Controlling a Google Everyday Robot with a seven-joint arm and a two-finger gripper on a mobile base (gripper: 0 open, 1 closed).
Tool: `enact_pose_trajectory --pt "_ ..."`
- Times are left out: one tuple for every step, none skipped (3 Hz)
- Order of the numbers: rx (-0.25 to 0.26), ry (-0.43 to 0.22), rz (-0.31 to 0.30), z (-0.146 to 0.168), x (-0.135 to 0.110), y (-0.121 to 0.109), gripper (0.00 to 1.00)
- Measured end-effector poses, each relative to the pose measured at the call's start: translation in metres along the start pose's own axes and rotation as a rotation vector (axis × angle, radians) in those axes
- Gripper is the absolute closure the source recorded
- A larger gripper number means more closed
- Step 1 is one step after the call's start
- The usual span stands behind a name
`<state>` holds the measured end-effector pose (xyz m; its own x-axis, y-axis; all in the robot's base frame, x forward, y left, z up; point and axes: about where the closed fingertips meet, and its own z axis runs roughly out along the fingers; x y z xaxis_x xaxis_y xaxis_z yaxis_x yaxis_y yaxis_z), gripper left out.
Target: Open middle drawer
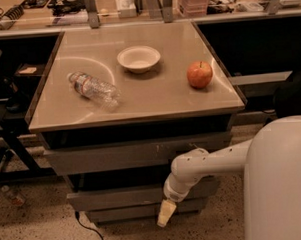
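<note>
1. Low in front of the cabinet hangs the gripper (166,213), its pale tip pointing down at the floor, a little right of the cabinet's middle. Whether it is open or closed cannot be told.
2. At the cabinet's lower left, a black cable (90,229) runs over the floor.
3. Second of three grey fronts is the middle drawer (119,197), under the taller, wider top front (117,156) and above the narrow bottom front (124,213). The gripper shows just below its lower edge, toward its right end. Whether they touch cannot be told.
4. On the left of the tabletop (155,104), a clear bottle (94,88) lies on its side.
5. Near the back centre stands a white bowl (139,58), upright and apart from the bottle.
6. On the right, near the table's edge, sits a red apple (199,74).
7. From the right, the white arm (207,162) reaches in, its wrist crossing the right part of the middle drawer.
8. At the lower right corner stands the robot's white body (278,181).
</note>
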<state>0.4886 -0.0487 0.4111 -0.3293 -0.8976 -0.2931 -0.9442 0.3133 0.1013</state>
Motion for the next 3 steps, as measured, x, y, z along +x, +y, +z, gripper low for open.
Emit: enact_pose_trajectory --pt "-0.042 0.037 0.031 -0.021 0.026 0.034 0.00" --pt "-0.055 0.043 0.043 -0.026 0.033 0.044 0.00" --pt "-0.106 0.046 0.089 -0.036 0.057 0.070 0.00"
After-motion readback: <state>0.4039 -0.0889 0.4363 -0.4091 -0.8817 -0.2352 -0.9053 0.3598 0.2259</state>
